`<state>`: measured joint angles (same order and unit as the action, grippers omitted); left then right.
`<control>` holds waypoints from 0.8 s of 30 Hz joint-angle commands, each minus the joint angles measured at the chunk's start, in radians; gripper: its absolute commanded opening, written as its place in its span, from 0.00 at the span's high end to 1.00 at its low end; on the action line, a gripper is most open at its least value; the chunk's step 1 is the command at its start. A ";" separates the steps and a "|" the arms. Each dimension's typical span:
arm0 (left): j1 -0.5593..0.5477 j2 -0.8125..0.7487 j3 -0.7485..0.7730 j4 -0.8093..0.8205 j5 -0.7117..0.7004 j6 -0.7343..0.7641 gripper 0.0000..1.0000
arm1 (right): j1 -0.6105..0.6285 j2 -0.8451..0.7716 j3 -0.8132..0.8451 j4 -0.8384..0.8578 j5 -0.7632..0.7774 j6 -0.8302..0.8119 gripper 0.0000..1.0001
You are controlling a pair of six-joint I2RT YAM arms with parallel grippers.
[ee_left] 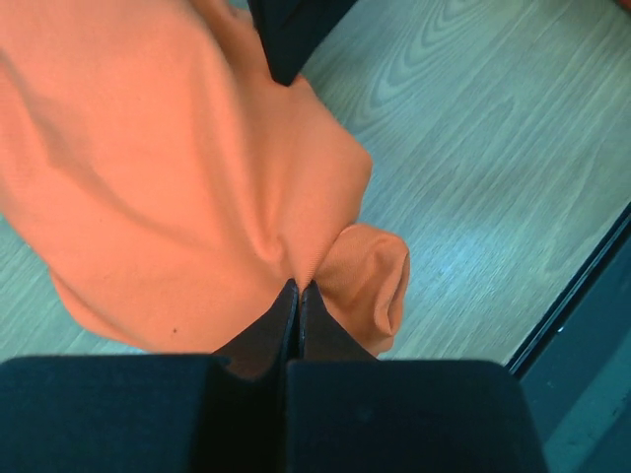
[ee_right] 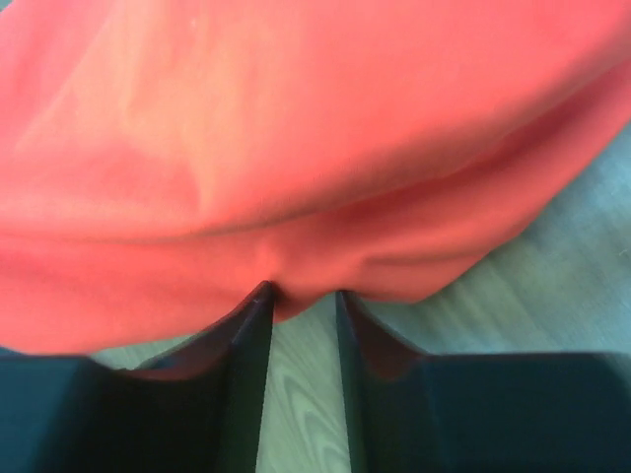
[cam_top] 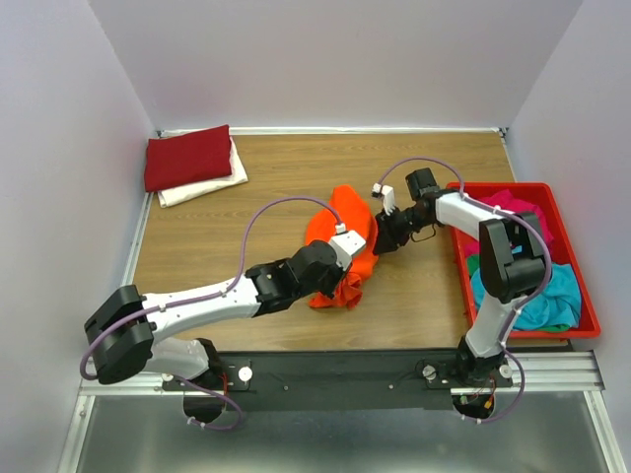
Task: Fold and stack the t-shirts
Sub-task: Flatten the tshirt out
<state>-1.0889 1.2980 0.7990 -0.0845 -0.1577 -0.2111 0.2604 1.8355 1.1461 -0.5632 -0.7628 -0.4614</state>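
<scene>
left fingers (ee_left: 266, 335): pressed together, pinching orange t-shirt (ee_left: 177, 148)
right fingers (ee_right: 251, 345): slightly apart, hem just at tips
risk: could snap shut on air or grab extra layers, wonky fold

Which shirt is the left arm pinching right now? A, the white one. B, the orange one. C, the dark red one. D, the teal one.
B: the left fingers are shut on a fold of the orange shirt; the dark red shirt and white shirt lie in the far left corner, and the teal shirt is in the tray.
</scene>
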 commanded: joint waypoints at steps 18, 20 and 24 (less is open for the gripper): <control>0.130 -0.092 0.371 -0.086 0.326 0.185 1.00 | -0.007 -0.393 0.527 -0.191 0.186 0.038 1.00; 0.129 -0.074 0.486 -0.121 0.366 0.205 1.00 | -0.006 -0.442 0.584 -0.193 0.224 0.040 1.00; 0.129 -0.031 0.661 -0.150 0.478 0.205 1.00 | -0.006 -0.519 0.696 -0.195 0.316 0.050 1.00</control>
<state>-0.9611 1.2366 1.3594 -0.1825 0.1745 -0.0433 0.2584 1.3613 1.7775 -0.7193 -0.5781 -0.4259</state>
